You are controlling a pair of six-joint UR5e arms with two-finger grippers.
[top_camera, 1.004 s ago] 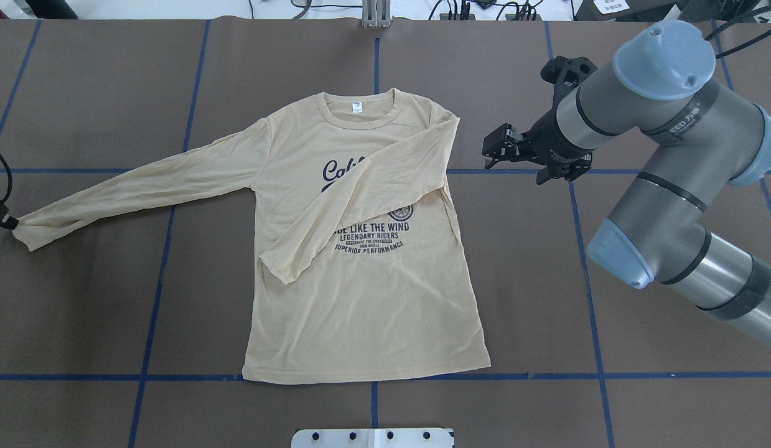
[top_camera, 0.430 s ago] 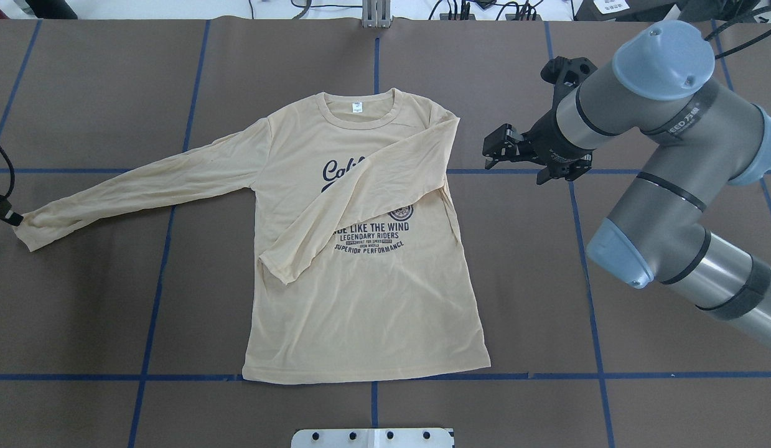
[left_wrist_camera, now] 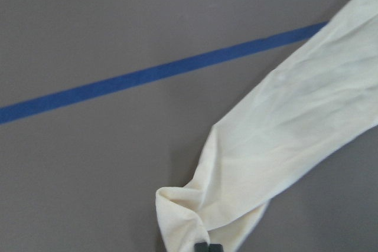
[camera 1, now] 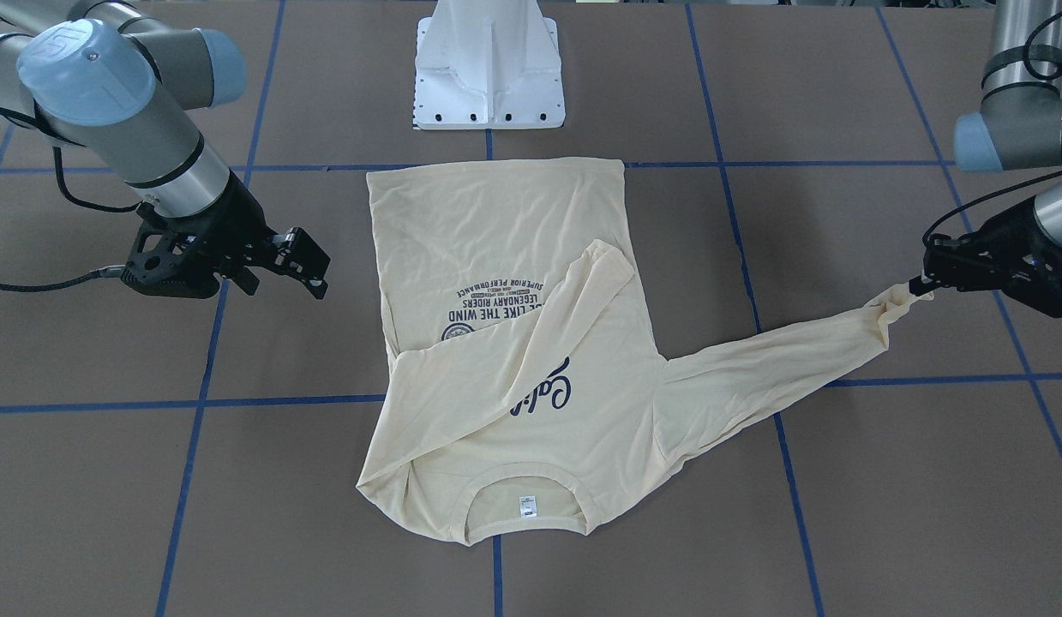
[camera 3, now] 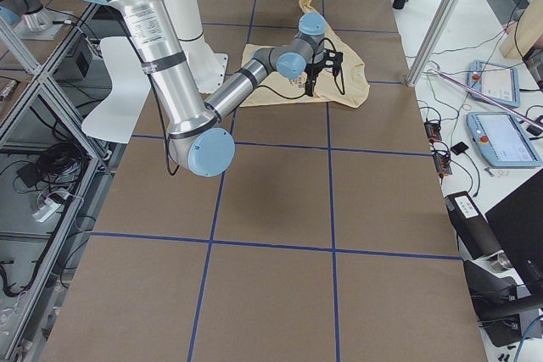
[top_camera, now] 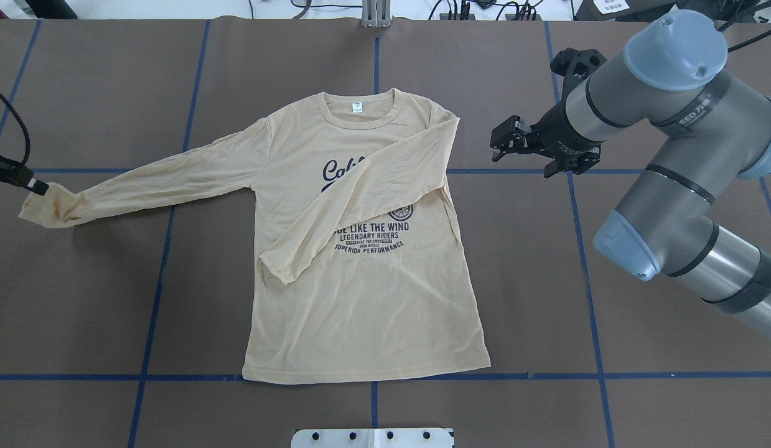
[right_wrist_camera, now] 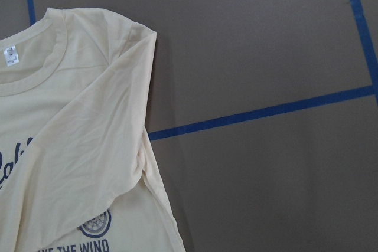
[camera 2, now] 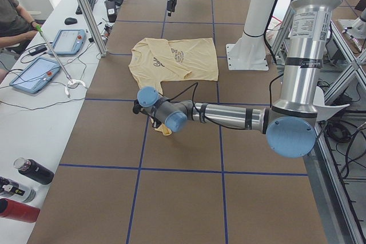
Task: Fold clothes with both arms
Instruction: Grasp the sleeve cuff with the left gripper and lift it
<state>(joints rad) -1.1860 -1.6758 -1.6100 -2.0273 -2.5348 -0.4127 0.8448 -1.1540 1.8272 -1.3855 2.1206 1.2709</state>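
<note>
Where the outstretched sleeve (top_camera: 149,180) ends at far left, left claw (top_camera: 38,186) is pinched tight on its bunched cuff. T-shirt (top_camera: 360,311) lies flat mid-worktop (top_camera: 80,311), print up, other sleeve folded across the chest. Right claw (top_camera: 499,144) sits near the shoulder, apart from it, spread wide and empty.

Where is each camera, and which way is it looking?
Front-facing: across the table, facing the robot; shirt, left gripper, right gripper, white base.
Overhead: behind the robot, looking down; right arm shows.
Left side: table's end; left arm near.
Right side: opposite end; right arm near.
Left wrist: down at the pinched cuff.
Right wrist: down at the shirt's shoulder.
All share the shirt.
</note>
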